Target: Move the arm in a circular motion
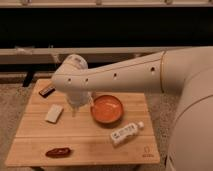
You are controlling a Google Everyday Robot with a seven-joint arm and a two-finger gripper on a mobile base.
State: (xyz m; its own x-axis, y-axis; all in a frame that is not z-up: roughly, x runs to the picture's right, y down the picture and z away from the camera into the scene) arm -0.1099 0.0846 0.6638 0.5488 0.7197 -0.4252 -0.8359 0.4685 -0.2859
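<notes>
The arm [125, 75] is a thick cream-white tube with small dark holes. It reaches from the right edge across to the left over a small wooden table [100, 145]. Its rounded elbow joint [70, 75] hangs above the table's back left part. From the joint a narrow white tip points down, ending in the gripper [79, 104], which sits well above the tabletop. The gripper is left of an orange bowl [106, 109] and right of a white block [54, 113]. It holds nothing that I can see.
A white bottle [124, 133] lies on its side right of centre. A dark red object [57, 151] lies at the front left. A dark flat object [47, 90] lies at the back left corner. A dark wall with a ledge runs behind.
</notes>
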